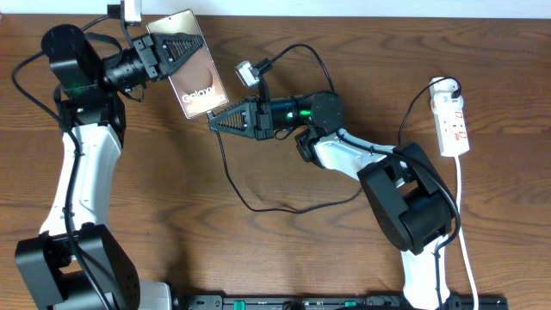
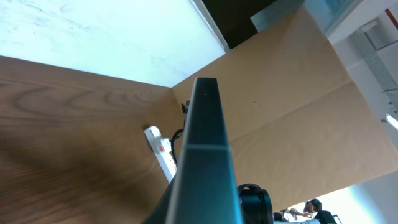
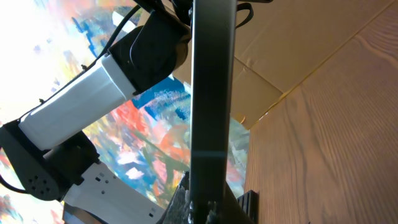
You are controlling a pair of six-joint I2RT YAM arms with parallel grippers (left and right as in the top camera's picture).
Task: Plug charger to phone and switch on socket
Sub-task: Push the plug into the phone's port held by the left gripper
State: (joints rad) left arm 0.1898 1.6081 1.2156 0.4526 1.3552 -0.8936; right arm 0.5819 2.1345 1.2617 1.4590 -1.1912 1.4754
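Note:
My left gripper point(image 1: 159, 56) is shut on the top end of the phone point(image 1: 194, 73) and holds it raised and tilted at the back left, its "Galaxy" face up. My right gripper point(image 1: 217, 120) is shut on the charger plug tip, right at the phone's lower edge. The black charger cable point(image 1: 258, 208) loops from there across the table towards the white socket strip point(image 1: 454, 125) at the far right. In the left wrist view the phone point(image 2: 205, 143) is edge-on, with the strip point(image 2: 163, 152) beyond it. In the right wrist view the phone point(image 3: 211, 93) is edge-on above my jaws point(image 3: 208, 208).
The strip's white cord point(image 1: 465, 224) runs down the right side towards the front edge. A white plug point(image 1: 443, 86) sits in the strip's far end. My left arm point(image 3: 93, 87) shows behind the phone in the right wrist view. A black rail point(image 1: 344, 301) lies along the front.

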